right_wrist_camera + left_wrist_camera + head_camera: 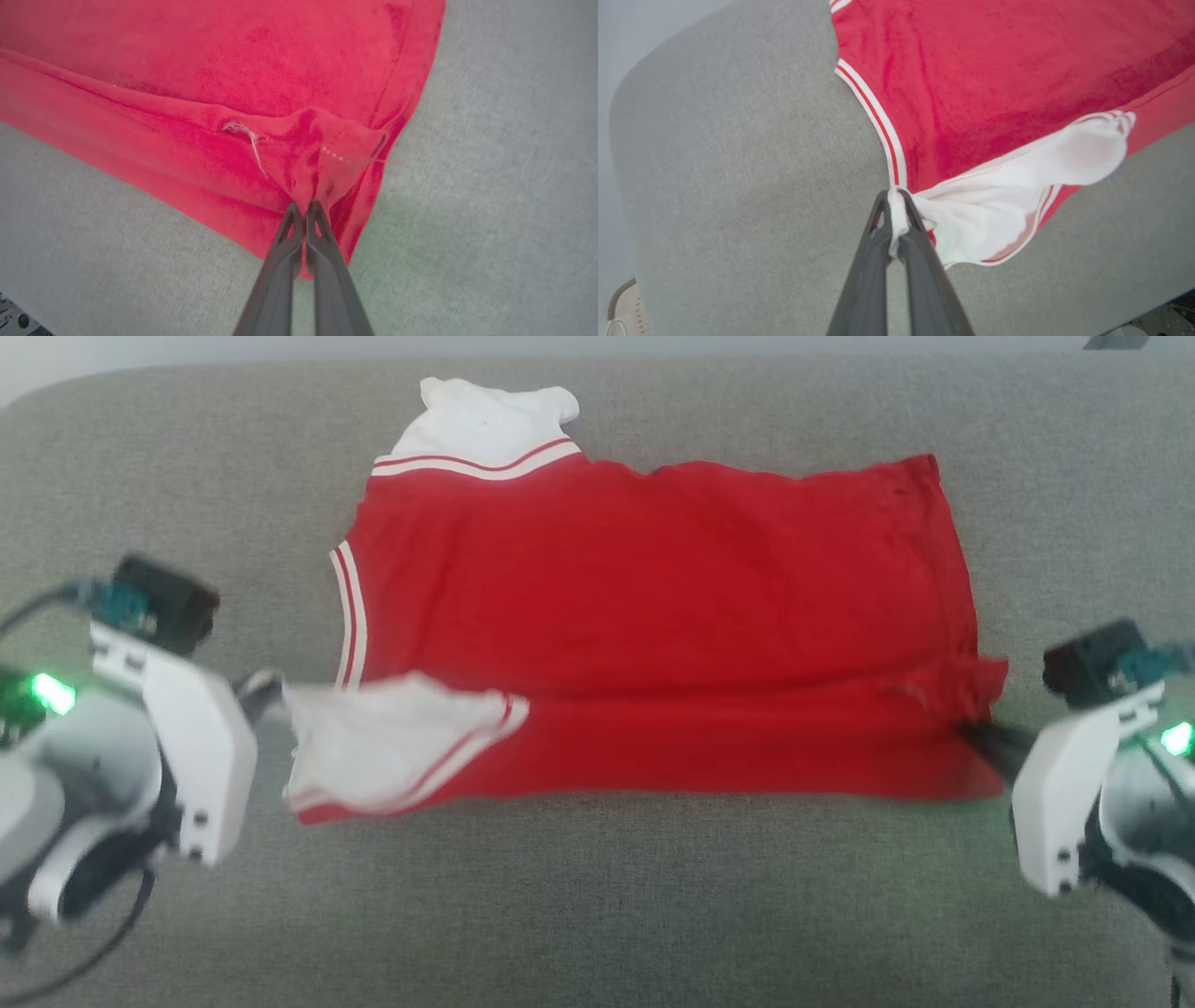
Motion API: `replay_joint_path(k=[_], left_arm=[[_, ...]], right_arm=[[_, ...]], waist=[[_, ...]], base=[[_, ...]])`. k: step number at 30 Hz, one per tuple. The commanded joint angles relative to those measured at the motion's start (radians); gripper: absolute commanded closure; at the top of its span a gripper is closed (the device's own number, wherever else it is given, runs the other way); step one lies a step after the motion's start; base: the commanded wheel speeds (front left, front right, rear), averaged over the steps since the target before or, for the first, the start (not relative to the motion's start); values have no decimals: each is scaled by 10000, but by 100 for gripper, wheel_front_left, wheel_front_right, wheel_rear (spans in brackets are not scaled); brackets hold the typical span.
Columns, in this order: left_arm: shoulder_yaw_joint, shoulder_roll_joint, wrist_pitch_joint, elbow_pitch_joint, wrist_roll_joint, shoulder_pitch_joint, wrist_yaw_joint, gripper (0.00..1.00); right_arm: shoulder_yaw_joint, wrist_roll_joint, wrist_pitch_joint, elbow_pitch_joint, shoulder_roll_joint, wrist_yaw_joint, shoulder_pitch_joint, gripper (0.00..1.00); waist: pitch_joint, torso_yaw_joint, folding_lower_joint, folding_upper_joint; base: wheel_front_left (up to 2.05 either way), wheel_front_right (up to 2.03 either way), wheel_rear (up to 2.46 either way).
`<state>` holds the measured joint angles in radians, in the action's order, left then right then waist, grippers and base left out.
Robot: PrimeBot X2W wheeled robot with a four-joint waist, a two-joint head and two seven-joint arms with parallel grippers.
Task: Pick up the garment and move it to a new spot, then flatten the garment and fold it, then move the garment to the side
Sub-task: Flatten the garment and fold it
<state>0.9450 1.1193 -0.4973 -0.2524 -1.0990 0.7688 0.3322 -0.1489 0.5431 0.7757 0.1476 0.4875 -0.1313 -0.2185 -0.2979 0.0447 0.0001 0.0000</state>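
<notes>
The red garment (653,607) lies spread on a grey cushioned surface (597,905), its plain red side up and the print hidden. One white sleeve (485,420) points to the far edge. The near long edge is lifted and folded over the body. My left gripper (271,695) is shut on the near white sleeve (990,205) at the collar end, its dark fingers (920,252) pinching white fabric. My right gripper (980,737) is shut on the near hem corner (327,154), with red fabric bunched at its fingertips (303,210).
The grey surface's rounded far-left corner (640,93) borders a pale wall. A light shoe-like object (621,308) sits beyond the surface's edge at the lower left of the left wrist view. Bare grey surface stretches between the garment and me.
</notes>
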Motion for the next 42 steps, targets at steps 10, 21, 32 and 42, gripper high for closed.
replay_joint_path(k=[10,21,32,42], left_arm=[[269,-2459,-416,3870,675,2305,-2051,100],[716,-4285,-846,7634,220,2884,-3413,100],[574,-4985,-945,9542,-206,3208,-3875,0],[542,-4570,-883,8424,5,3122,-3332,0]], right_arm=[[-1043,-399,-843,-2089,-21,10,-2437,100],[-2328,-47,-1546,-4447,-518,10,-3734,100],[-2822,295,-2069,-5287,-426,12,-4424,0],[-1847,202,-3291,-4339,-77,10,-3800,0]], waist=[[-613,-195,-1,0],[-1077,-381,-1,0],[-723,-362,-1,0],[-61,21,-1,0]], base=[[0,0,0],[0,0,0],[0,0,0],[0,0,0]])
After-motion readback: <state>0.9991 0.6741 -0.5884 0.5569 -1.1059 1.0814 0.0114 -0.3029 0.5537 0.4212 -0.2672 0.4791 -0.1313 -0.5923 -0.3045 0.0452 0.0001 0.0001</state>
